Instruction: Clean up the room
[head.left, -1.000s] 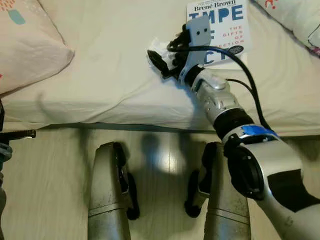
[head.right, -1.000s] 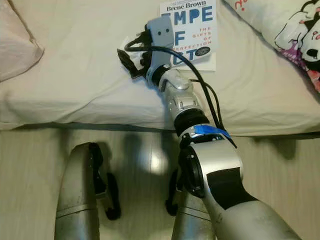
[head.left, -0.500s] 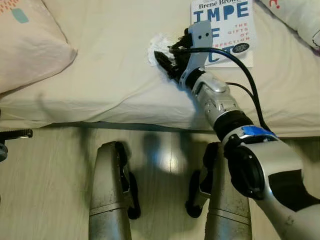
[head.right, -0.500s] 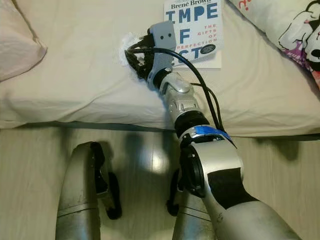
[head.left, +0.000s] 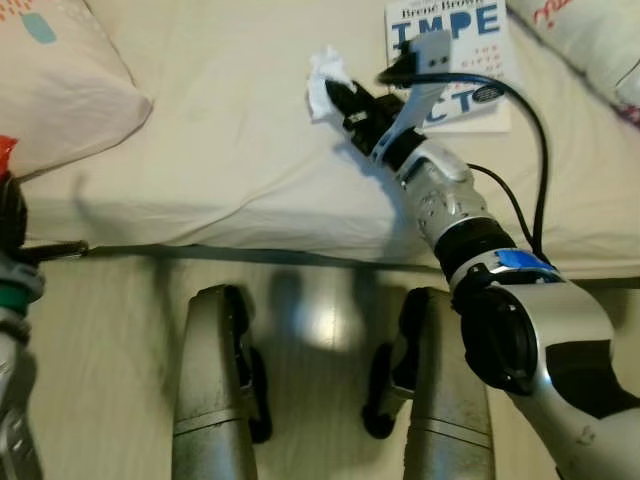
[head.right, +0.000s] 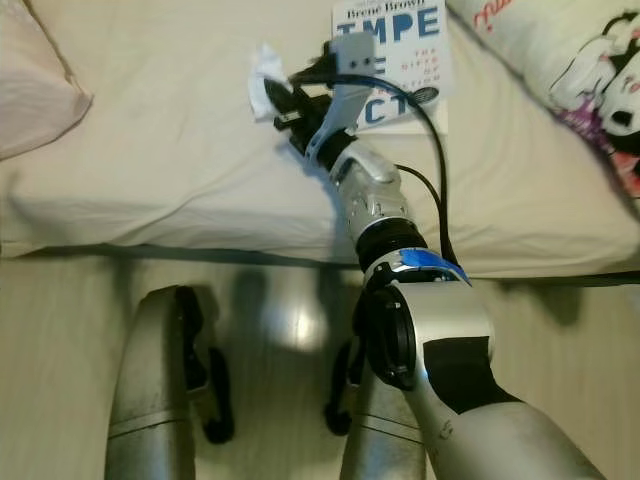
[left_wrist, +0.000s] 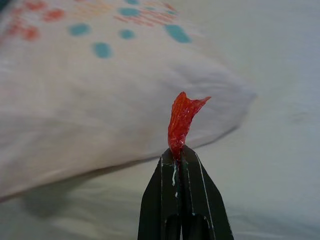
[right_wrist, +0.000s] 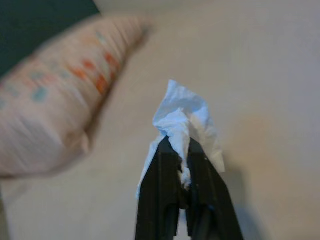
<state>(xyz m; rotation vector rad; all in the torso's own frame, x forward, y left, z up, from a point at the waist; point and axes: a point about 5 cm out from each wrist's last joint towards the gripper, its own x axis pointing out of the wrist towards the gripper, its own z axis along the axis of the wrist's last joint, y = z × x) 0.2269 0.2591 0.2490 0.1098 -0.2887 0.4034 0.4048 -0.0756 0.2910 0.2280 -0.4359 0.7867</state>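
Cream bed (head.left: 230, 150) spanning view, two pillows: one (head.left: 55, 85) at left edge, one (head.right: 560, 70) at right. One book (head.right: 395, 55) lying beside right arm. Right gripper (head.right: 275, 97) pinching white tissue (head.right: 266, 75) above bed. Left gripper (left_wrist: 178, 156) clamping one red scrap (left_wrist: 181, 120).

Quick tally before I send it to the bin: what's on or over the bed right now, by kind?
Pillows: 2, spotted pillow and cartoon-print pillow
Books: 1, blue-lettered book
Trash scraps held: 2, white tissue in the right claw, red wrapper scrap in the left claw
Total: 5
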